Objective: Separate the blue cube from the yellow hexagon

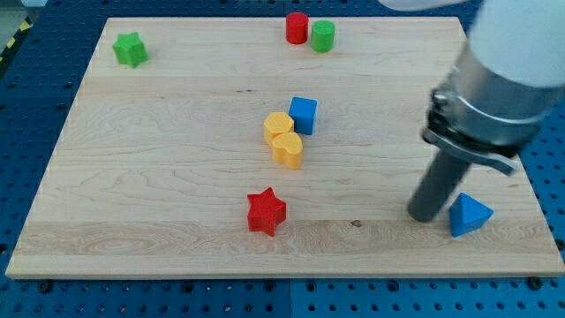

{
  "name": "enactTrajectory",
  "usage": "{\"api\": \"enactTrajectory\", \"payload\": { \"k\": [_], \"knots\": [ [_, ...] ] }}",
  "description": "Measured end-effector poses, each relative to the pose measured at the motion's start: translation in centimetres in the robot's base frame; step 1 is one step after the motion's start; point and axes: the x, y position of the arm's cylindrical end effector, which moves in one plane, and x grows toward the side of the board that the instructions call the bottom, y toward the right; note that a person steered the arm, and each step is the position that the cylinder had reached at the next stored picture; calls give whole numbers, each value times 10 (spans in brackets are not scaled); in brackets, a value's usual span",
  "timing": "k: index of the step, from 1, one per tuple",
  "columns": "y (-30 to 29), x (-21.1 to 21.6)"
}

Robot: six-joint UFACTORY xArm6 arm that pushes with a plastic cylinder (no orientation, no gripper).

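In the camera view I have no pincer to open or close, so nothing is held: my arm ends in a straight dark rod, and my tip (pixel 425 216) rests on the table (pixel 159 203) just beside the blue triangular block (pixel 469 215), on its left; whether they touch I cannot tell.

Taking the blue cube (pixel 303 115) as landmark: it sits well to the upper left of my tip. The yellow hexagon (pixel 278 126) is right against its lower left, seemingly touching. A second yellow block (pixel 287 149), heart-like, presses against the hexagon from below. The red star (pixel 266 212) lies farther below the cube. The red cylinder (pixel 297 27) and green cylinder (pixel 322 35) stand side by side above it, and the green star (pixel 130 49) is far to its upper left.

No writing or labels are readable. The table is pale grained wood on a blue perforated base (pixel 35 106); the blocks look smooth and matte.
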Motion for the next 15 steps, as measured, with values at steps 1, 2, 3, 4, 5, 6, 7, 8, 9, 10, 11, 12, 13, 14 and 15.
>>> {"api": "enactTrajectory", "payload": {
  "k": [1, 2, 3, 4, 5, 6, 7, 8, 9, 10, 11, 12, 13, 14, 15],
  "knots": [
    [-8, -6],
    [-8, -6],
    [-12, -28],
    [-13, -34],
    [-14, -34],
    [-14, -34],
    [-26, -54],
    [-42, -89],
    [-50, -106],
    [-63, -135],
    [-81, -135],
    [-99, -135],
    [-116, -135],
    [-133, -135],
    [-150, -135]
  ]
}}
